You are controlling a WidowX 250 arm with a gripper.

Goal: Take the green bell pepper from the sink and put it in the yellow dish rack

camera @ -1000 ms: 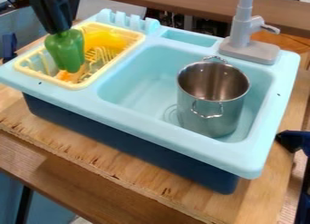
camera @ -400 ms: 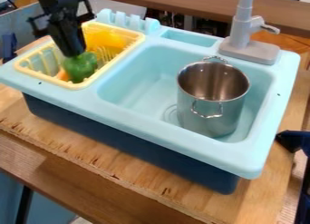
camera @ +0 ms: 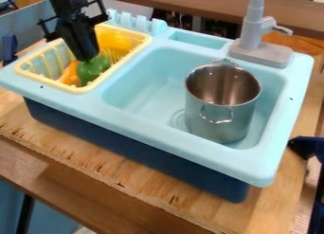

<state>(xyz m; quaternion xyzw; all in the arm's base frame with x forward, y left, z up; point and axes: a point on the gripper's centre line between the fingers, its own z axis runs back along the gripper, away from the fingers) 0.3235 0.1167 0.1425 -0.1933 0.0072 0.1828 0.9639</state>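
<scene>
Under the gripper [camera: 89, 58], green pepper [camera: 92, 72] tilts; long axis toward lower left.

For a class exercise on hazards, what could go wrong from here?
The gripper is at the rounded top of the green pepper, so the pepper could roll or slip. The orange item lies right beside it and might get nudged. The rim of the yellow rack is close, so a low sideways move could catch it.
</scene>
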